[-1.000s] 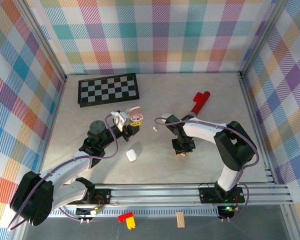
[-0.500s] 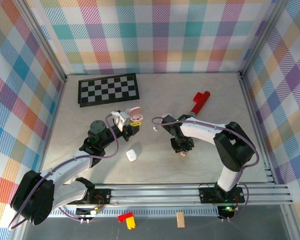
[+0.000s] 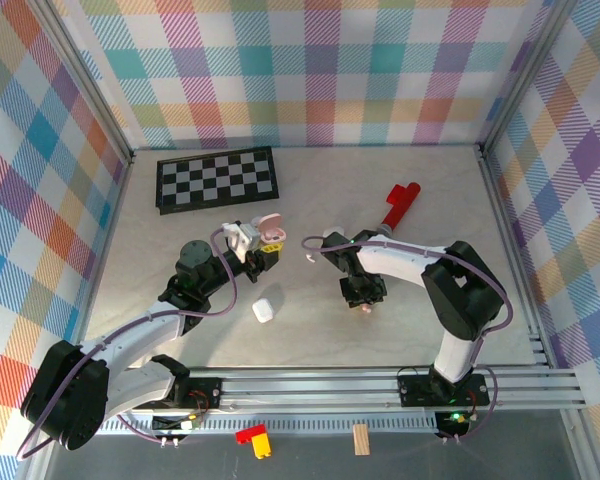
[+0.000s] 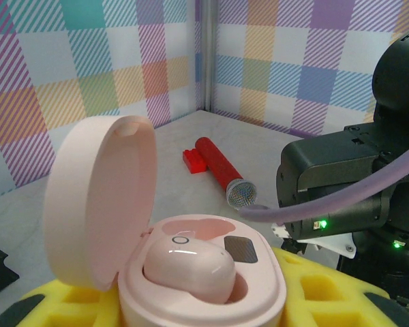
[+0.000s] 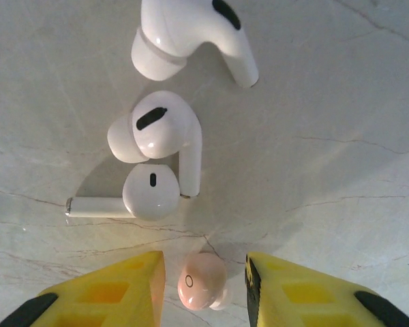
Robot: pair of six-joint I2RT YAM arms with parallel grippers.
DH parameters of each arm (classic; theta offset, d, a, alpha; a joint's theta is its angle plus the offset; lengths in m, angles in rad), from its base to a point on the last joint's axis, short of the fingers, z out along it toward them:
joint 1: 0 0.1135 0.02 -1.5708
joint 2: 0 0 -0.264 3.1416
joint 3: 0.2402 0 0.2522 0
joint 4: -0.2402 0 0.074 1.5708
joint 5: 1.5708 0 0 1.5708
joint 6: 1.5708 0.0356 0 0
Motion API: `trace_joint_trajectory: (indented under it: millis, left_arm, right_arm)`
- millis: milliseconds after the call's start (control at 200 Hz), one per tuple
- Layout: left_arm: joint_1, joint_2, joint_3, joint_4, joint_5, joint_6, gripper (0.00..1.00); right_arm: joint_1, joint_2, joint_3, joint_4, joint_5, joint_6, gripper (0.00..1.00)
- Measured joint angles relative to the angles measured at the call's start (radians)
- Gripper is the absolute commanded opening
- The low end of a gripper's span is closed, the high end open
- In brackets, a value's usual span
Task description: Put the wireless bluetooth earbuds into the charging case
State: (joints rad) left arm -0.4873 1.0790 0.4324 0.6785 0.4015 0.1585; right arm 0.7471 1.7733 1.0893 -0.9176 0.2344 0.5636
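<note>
Right claw (image 5: 204, 271) straddles a pink earbud (image 5: 201, 283) on the table (image 5: 327, 136); left claw (image 4: 198, 310) grips the open pink case (image 4: 262, 289).
The right jaws stand partly open at the bottom of the frame, with a gap on each side of the bud. A second pink earbud (image 4: 187, 272) sits in the case. Three white earbuds (image 5: 163, 133) lie above, the top one cut off by the frame edge.
</note>
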Motion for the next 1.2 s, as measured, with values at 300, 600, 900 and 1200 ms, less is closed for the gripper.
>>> trace_joint_trajectory:
  millis: [300, 600, 900, 1200]
  left_arm:
    - [0.0, 0.012, 0.001, 0.0, 0.001, 0.008, 0.26]
    - [0.0, 0.022, 0.004, 0.0, 0.002, 0.012, 0.26]
    - [0.0, 0.023, 0.004, 0.001, 0.001, 0.015, 0.26]
    - [0.0, 0.034, 0.004, 0.003, 0.005, 0.014, 0.26]
  right_arm:
    - [0.001, 0.017, -0.003, -0.014, 0.005, 0.002, 0.35]
    - [0.007, 0.018, -0.003, -0.025, 0.031, 0.001, 0.3]
    - [0.007, 0.018, -0.003, -0.071, 0.046, 0.001, 0.29]
    - [0.007, 0.018, -0.003, -0.072, 0.055, -0.003, 0.21]
